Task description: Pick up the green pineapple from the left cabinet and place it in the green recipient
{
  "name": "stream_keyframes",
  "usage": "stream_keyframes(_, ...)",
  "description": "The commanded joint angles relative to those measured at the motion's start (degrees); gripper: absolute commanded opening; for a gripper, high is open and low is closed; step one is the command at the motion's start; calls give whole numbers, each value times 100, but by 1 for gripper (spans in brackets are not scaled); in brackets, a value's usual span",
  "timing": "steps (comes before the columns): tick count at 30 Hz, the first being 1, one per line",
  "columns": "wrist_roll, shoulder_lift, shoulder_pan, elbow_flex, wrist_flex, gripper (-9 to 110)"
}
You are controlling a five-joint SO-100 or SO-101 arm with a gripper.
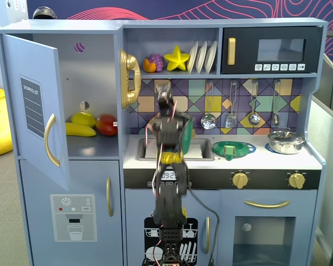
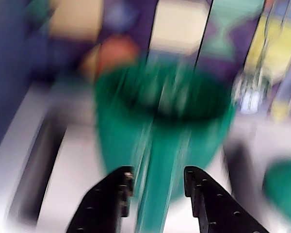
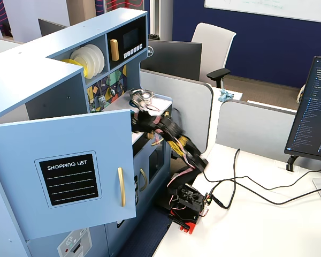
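Arm: a black arm (image 1: 169, 166) stands in front of the toy kitchen, reaching up over the sink (image 1: 202, 149); in a fixed view from the side it is motion-blurred (image 3: 168, 134).
Tool: in the wrist view the tool (image 2: 157, 182) has its two black fingers (image 2: 117, 191) nearly closed, gripping the green cup by the handle seen between them. In both fixed views the tool is too blurred or hidden to judge.
Green cup: a tall dark green ribbed cup (image 2: 184, 141) fills the middle of the wrist view, just beyond the fingertips, its wide rim toward the far tiled wall; the picture is smeared. In the front fixed view only a sliver of it shows at the right of the arm (image 1: 186, 132), at the sink.
Green pineapple: it cannot be made out in any view; whether it lies inside the cup cannot be told.
Left cabinet: the light-blue compartment (image 1: 94, 72) at the left has its door (image 1: 36, 105) swung open; the door carries a gold handle and a "shopping list" label (image 3: 69, 178).
Cabinet shelf: a yellow banana (image 1: 79, 129), a yellow-green fruit (image 1: 83, 117) behind it and a red round fruit (image 1: 106, 124) at the right, close together.
Surface right of the sink: a flat green strainer dish (image 1: 233, 148) and, farther right, a metal pot (image 1: 286, 141).
Upper shelf: grapes with an orange piece (image 1: 152, 62), a yellow star (image 1: 177, 58), white plates (image 1: 202, 56); a black microwave (image 1: 272, 51) at the right.
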Motion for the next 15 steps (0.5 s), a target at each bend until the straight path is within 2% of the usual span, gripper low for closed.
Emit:
stream_keyframes(1, 35, 1459, 176, 2725, -316, 3)
stream_keyframes(8, 1011, 3129, -202, 6135, -466, 5)
stream_keyframes(15, 1230, 4236, 114, 7559, 861, 7)
